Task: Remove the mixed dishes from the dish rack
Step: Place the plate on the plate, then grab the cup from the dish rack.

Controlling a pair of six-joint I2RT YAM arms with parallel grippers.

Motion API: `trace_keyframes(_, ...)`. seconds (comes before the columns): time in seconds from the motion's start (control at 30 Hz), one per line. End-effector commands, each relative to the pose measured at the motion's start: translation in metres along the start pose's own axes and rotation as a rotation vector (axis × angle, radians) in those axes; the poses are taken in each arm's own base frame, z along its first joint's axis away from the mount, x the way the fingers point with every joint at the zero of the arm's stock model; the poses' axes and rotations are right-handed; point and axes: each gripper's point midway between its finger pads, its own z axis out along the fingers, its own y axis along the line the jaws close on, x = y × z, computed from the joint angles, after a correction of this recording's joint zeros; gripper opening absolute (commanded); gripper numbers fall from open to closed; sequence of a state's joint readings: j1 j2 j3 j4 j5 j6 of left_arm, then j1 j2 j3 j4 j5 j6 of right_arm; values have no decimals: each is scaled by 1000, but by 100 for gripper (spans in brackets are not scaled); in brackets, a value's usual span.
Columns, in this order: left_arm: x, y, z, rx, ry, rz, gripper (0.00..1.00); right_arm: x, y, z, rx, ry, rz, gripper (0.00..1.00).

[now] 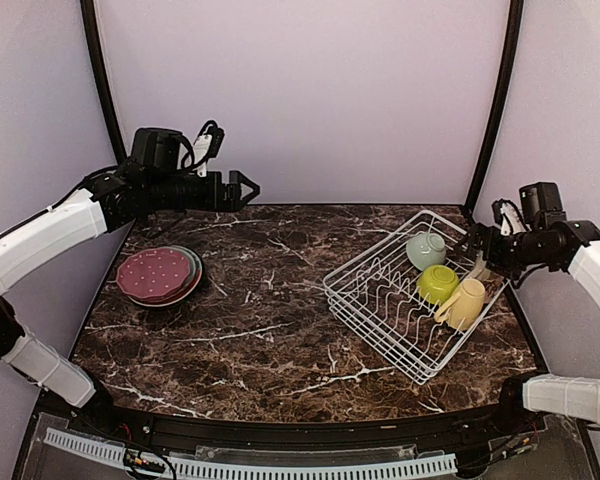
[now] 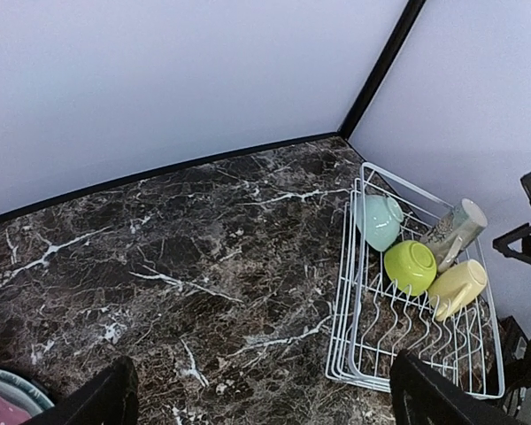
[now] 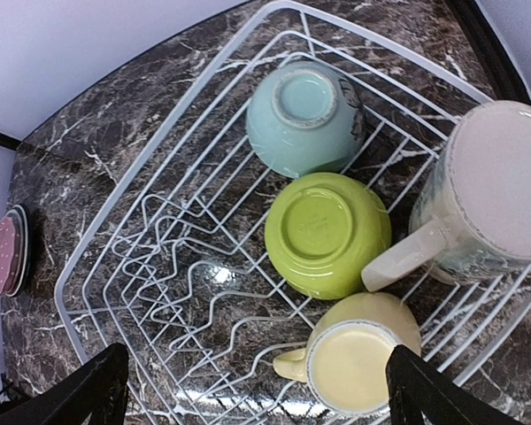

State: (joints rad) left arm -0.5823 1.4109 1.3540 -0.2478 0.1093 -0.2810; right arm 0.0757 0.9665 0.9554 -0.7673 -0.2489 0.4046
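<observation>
The right end effector (image 3: 258,394), spread open and empty, hovered over the pale yellow ceramic mug (image 3: 358,359) in the white wire dish rack (image 3: 173,252), the left arm (image 1: 50,235) well away.

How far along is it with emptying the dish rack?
Done: the plates sit stacked on the table, left side. In hand: nothing; left gripper and right gripper are both open, the right above the dish rack. Still to do: mint bowl, lime bowl, yellow mug and cream-grey mug in the rack.
</observation>
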Motion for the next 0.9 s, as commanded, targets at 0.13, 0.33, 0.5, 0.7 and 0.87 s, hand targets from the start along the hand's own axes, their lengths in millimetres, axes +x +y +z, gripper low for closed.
trace_keyframes(0.13,6,-30,-18,137,-7,180,99,0,-60,-21,446,95,51,99)
trace_keyframes(0.33,9,-34,-34,157,-39,190,99,-25,-86,-13,616,106,81,99)
trace_keyframes(0.5,14,-36,-32,176,-29,173,99,-48,-96,4,634,96,111,99)
trace_keyframes(0.7,19,-38,-27,197,-7,163,99,-64,-109,24,657,84,124,99)
trace_keyframes(0.87,22,-39,-25,203,6,172,99,-72,-110,42,643,88,104,99)
